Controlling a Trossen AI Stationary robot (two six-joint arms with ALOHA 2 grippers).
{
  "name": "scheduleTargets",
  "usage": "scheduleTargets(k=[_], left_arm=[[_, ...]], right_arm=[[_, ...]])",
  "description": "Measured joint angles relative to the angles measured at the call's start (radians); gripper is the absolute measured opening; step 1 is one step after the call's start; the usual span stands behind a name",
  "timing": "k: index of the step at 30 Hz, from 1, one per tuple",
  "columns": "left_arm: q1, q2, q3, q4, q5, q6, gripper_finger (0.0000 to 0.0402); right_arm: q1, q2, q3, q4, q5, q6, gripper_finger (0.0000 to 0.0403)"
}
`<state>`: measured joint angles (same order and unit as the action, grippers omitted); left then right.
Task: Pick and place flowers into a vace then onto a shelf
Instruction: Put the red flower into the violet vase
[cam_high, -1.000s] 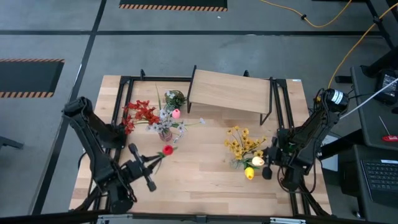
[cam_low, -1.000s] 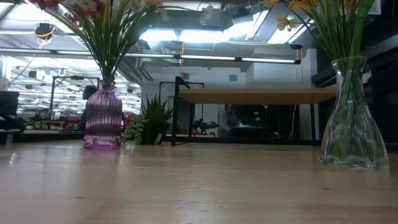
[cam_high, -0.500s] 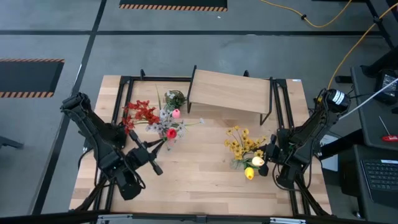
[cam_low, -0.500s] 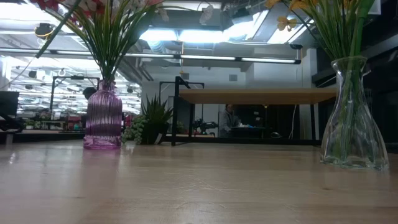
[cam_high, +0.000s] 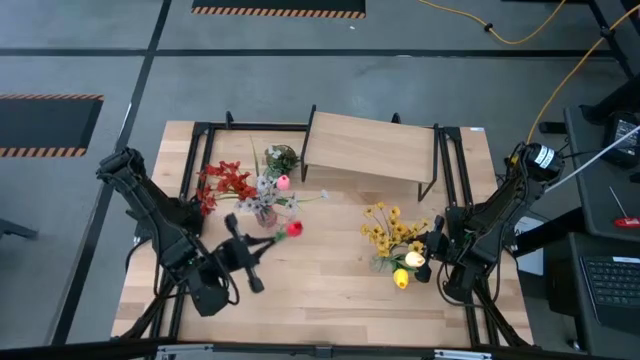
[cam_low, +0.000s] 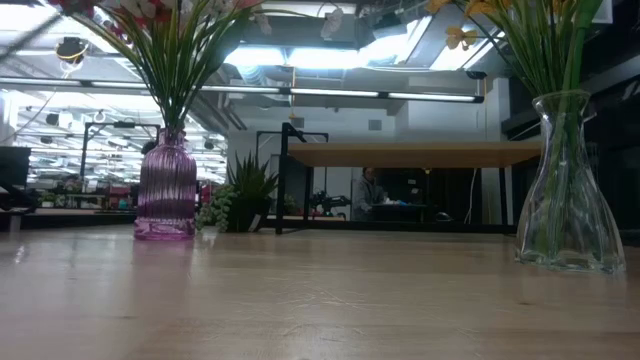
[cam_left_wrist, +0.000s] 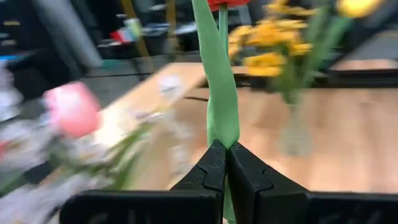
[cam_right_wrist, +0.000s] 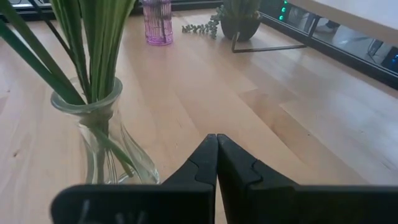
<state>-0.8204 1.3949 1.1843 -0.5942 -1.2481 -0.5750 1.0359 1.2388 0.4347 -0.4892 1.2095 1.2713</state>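
My left gripper (cam_high: 260, 243) (cam_left_wrist: 225, 146) is shut on a red tulip (cam_high: 295, 229), held in the air to the near right of the purple ribbed vase (cam_high: 265, 211) (cam_low: 165, 190). That vase stands on the table holding red clusters (cam_high: 225, 182), white blossoms and a pink tulip (cam_high: 283, 181) (cam_left_wrist: 71, 109). A clear glass vase (cam_low: 567, 190) (cam_right_wrist: 102, 134) stands on the right with yellow blooms (cam_high: 385, 230) and a yellow tulip (cam_high: 400, 279). My right gripper (cam_high: 432, 252) (cam_right_wrist: 216, 138) is shut, empty, low beside the clear vase. The shelf (cam_high: 370, 145) (cam_low: 410, 153) stands at the far edge. My left gripper pinches the red tulip's green stem and leaf (cam_left_wrist: 222, 127) between its two fingers, well below the bloom (cam_left_wrist: 225, 3). The stem rises steeply from the fingertips, leaning outward toward the table's right. The flower is lifted clear of the table and of the vase.
A small pot with a flowerless green leafy bunch (cam_high: 282, 158) (cam_low: 245, 195) stands by the shelf's left legs. Bare wood (cam_high: 320, 285) lies between the two vases and along the near edge. A person (cam_low: 368, 190) shows far behind the table.
My left gripper carried the red tulip from the near side up toward the purple vase, then swung it toward the table's right; the bloom now is held to the vase's near right, outside it. The gripper stayed shut on the stem.
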Motion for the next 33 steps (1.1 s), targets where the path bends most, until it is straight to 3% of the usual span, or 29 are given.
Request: scheduleTargets(k=[8, 17, 23, 30, 33], left_arm=[[0.047, 0.046, 0.000, 0.457, 0.379, 0.453, 0.0003], [0.091, 0.128, 0.000, 0.756, 0.535, 0.737, 0.0003], [0.092, 0.152, -0.029, 0.919, 0.533, 0.864, 0.0003], [0.070, 0.054, -0.358, 1.499, 0.509, 1.047, 0.0003], [0.058, -0.012, -0.466, 1.633, 0.491, 1.105, 0.0003]], right_arm=[[0.000, 0.000, 0.000, 0.002, -0.007, 0.002, 0.0012], [0.000, 0.000, 0.000, 0.046, -0.033, 0.002, 0.0012], [0.000, 0.000, 0.000, 0.098, -0.049, -0.023, 0.0012], [0.000, 0.000, 0.002, 0.252, -0.061, -0.188, 0.0012], [0.000, 0.000, 0.002, 0.299, -0.061, -0.239, 0.0012]])
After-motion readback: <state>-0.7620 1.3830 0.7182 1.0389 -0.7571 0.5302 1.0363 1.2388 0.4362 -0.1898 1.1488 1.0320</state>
